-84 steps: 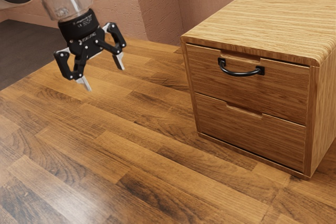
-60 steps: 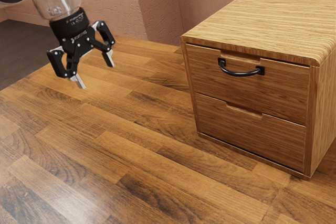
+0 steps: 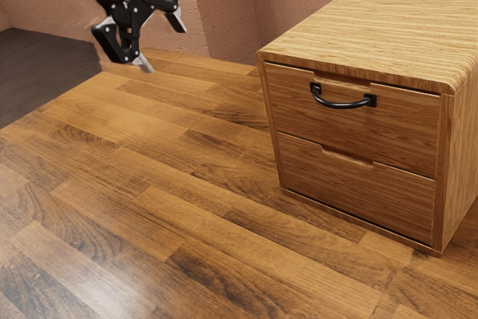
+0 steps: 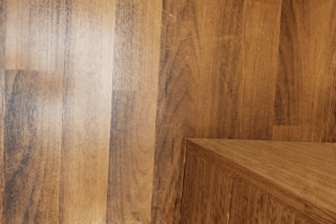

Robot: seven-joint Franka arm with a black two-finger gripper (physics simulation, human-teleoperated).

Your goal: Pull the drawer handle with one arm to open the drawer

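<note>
A light wooden cabinet (image 3: pixel 388 42) with two drawers stands on the floor at the exterior view's right. The upper drawer (image 3: pixel 351 125) carries a black curved handle (image 3: pixel 342 99) and sits flush with the cabinet front, as does the lower drawer (image 3: pixel 358 184). My black gripper (image 3: pixel 163 42) hangs open and empty high at the exterior view's upper left, well away from the handle. In the wrist view a corner of the cabinet (image 4: pixel 262 182) lies below my hand, with floor planks beside it.
A dark wood plank floor (image 3: pixel 149 207) spreads across the exterior view. Textured pinkish walls (image 3: pixel 224 5) with a protruding corner stand behind my gripper, and a dark carpeted patch (image 3: pixel 37 72) lies at the far left.
My gripper has risen and moved toward the exterior view's right, turning its fingers more toward the cabinet. It stays open. Both drawers are unchanged.
</note>
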